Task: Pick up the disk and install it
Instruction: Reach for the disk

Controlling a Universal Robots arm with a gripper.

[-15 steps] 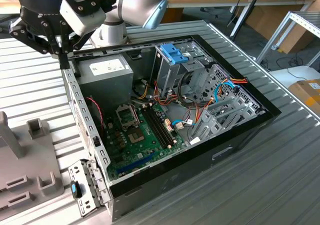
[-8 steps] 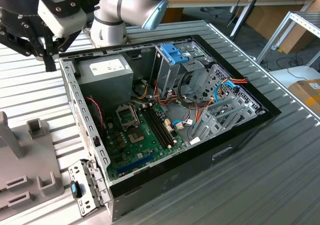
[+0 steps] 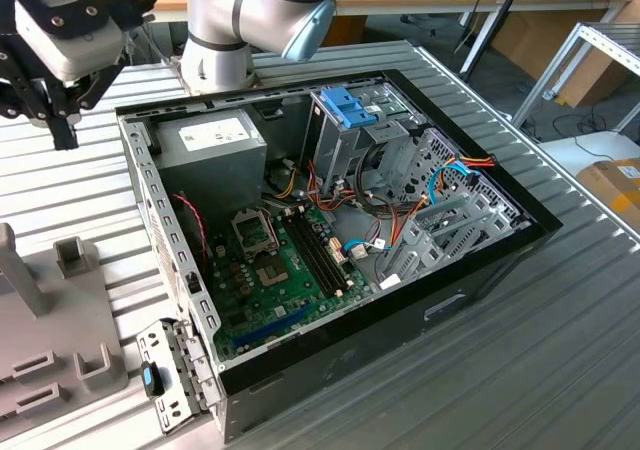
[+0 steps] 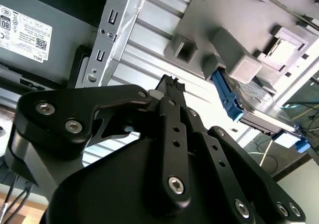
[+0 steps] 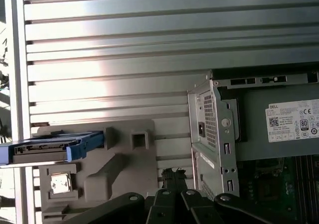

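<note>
One flat dark hard disk (image 5: 42, 148) framed by bright blue plastic rails sits in one pale grey moulded plastic holder (image 5: 124, 167). The first wrist view sees the disk edge-on, with one end sticking out past the holder's side. In the second wrist view the disk (image 4: 259, 112) shows a silvery face, a blue rail along its near side and a blue tab at its far end. It lies beside the holder's blocky square posts (image 4: 239, 64).

There is one robot arm (image 3: 255, 15), with thick silver joints and a light blue cap. Its wrist reaches out toward the exterior view's left. The single gripper (image 3: 62, 130) has a white body and black linkages. It points down over the ribbed aluminium worktop (image 3: 560, 350), outside the computer and beside the holder (image 3: 50, 315).

In both wrist views the black metal fingers (image 5: 167, 176) are drawn together at their ribbed tips with nothing between them. The gripper (image 4: 171, 83) hangs over the bare ribs between the holder and the computer's corner, well apart from the disk.

One open black desktop computer case (image 3: 480, 260) lies on its side on the worktop. Inside it are:
- one grey power supply box (image 3: 210, 140) with a white label
- one green circuit board (image 3: 285, 270)
- one perforated grey metal drive cage topped by a blue latch (image 3: 345, 105)
- bundles of red, orange and blue wires (image 3: 455, 170)

The case's bare steel corner (image 5: 214, 134), punched with small vents and slots, is near the fingertips.
</note>
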